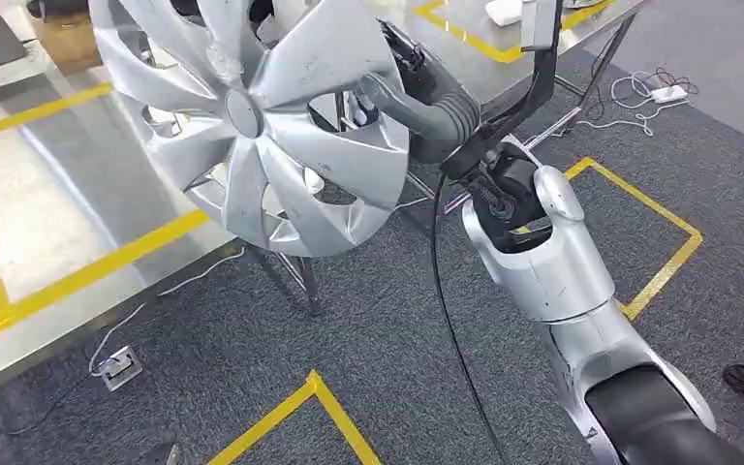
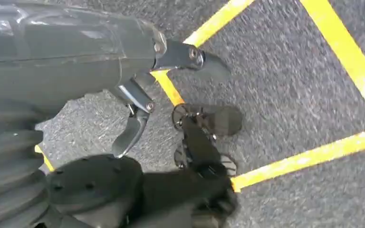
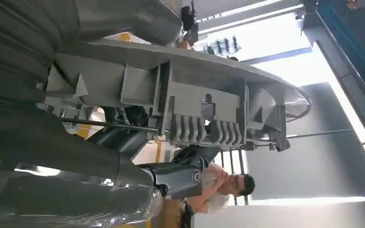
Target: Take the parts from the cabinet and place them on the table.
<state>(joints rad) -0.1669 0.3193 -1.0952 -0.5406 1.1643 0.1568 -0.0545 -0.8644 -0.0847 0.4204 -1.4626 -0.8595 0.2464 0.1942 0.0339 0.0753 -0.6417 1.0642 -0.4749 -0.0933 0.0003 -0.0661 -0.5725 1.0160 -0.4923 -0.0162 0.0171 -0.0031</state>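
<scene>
Right hand (image 1: 402, 82) grips the silver hubcap (image 1: 252, 116) by its rim, above the table (image 1: 48, 223).

A glossy silver hubcap (image 1: 252, 116) above a steel-grey table (image 1: 48, 194) striped with yellow tape (image 1: 77, 276), over speckled dark-grey carpet (image 1: 378, 320).

The robot's right arm (image 1: 542, 262) reaches up and forward from the near right, its silver forearm bent toward the centre. The right hand (image 1: 417, 92), behind its grey ribbed cover, grips a silver wheel cover (image 1: 252, 116) by the rim and holds it upright. The left hand (image 2: 138, 95) hangs low, fingers apart, holding nothing.
</scene>
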